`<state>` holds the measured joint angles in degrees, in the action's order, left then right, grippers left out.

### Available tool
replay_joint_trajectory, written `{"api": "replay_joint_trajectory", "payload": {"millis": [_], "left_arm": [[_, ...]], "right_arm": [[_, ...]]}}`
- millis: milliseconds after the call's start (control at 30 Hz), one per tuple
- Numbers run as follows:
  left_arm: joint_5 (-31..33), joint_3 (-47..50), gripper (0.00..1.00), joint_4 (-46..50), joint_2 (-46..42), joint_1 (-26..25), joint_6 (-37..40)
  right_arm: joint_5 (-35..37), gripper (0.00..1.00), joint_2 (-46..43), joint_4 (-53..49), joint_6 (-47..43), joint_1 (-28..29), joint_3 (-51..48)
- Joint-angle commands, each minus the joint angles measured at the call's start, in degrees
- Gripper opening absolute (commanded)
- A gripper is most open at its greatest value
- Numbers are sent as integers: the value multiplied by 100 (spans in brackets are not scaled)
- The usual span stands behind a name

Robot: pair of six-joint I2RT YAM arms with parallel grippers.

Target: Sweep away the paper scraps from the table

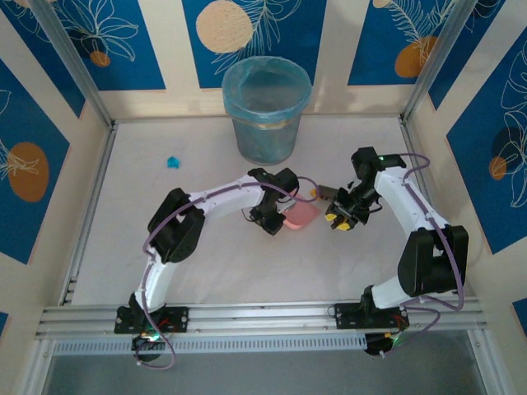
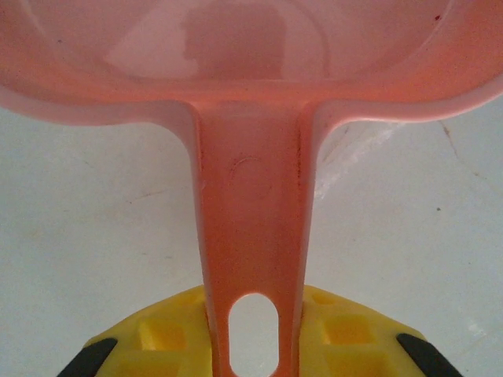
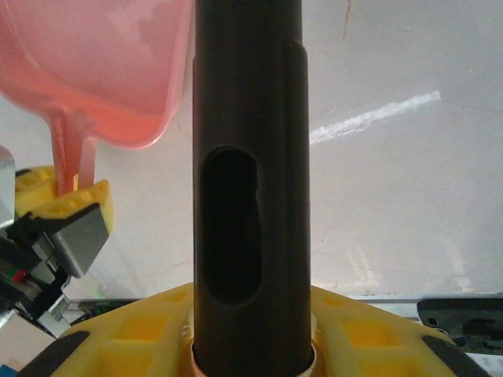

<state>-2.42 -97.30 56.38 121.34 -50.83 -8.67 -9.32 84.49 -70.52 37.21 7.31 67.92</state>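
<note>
- Ribbed aluminium rails [image 1: 263,317] edged the near side of the flat white table [image 1: 222,271], and both arm bases were bolted there.
- At mid-table the left gripper [image 2: 251,345] was clamped tight on the flat handle of a translucent pink plastic dustpan [image 2: 251,47].
- Just to its right, the right gripper [image 3: 251,349] was closed around a round dark plastic brush handle [image 3: 247,118] with an oval slot. The brush end could not be made out.
- The right wrist view caught the dustpan from the side, with the other arm's yellow fingers below it.
- Bare surface lay open between the tools and the left rail.
- Farther back on the left, the overhead view showed a small crumpled blue paper scrap [image 1: 173,162], well apart from the dustpan.
- A round bin lined with a blue bag [image 1: 266,111] stood at the far edge.
- Blue-and-cream patterned walls [image 1: 33,164] enclosed three sides.
</note>
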Motion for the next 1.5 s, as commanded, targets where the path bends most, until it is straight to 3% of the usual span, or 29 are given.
{"api": "replay_joint_trajectory", "payload": {"millis": [0,433,867,1067,1367,1467], "left_arm": [[110,-131,0,110,168,-59,-76],[202,-30,0,-145,285,-50,-44],[256,171,0,-478,119,-54,-14],[292,358,0,-646,-84,-50,-33],[407,697,0,-928,-821,-59,-142],[488,844,0,-939,-1173,-59,-135]], "right_arm": [[-334,0,-173,-336,-75,178,-131],[-1020,0,-826,-816,105,701,-374],[-976,0,-1337,-770,282,393,-218],[-830,0,-1769,-614,369,-142,-282],[-1259,0,-2962,-131,698,-1879,-780],[-1092,0,-3035,-186,711,-1983,-773]]}}
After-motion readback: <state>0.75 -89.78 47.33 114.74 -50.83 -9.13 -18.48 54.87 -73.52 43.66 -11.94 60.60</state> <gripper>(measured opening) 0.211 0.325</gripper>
